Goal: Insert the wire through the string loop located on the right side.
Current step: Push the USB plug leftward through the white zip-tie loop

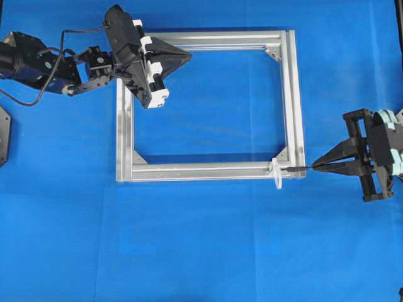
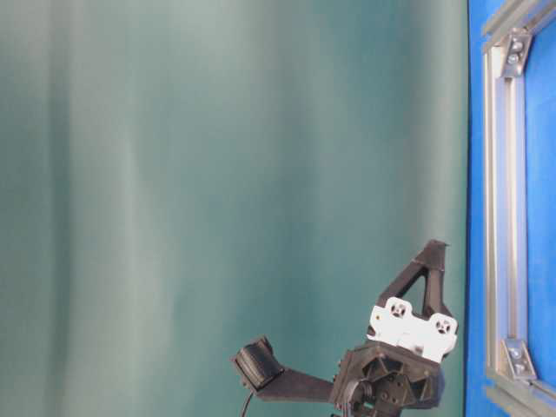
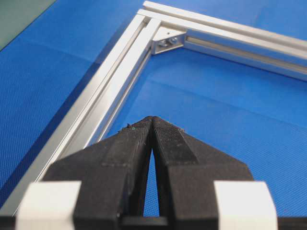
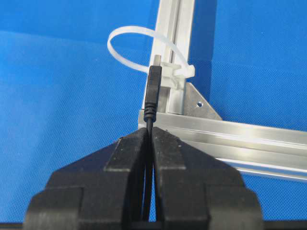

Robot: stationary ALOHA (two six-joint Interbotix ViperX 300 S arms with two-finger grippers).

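Right gripper (image 4: 150, 130) pinching the wire (image 4: 152, 91) just behind its plug, tip right beside the string loop (image 4: 125, 48). Looks light, bendy; best held close behind plug. Left gripper (image 3: 152, 120) pressed together, empty.

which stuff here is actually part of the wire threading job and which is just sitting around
Part of the job:
- wire, its plug end pinched in the right hand
- string loop, tied to the frame's corner near the plug tip

Just there:
- aluminium frame
- corner brackets
- blue cloth
- left hand, shut on nothing over the frame's far corner
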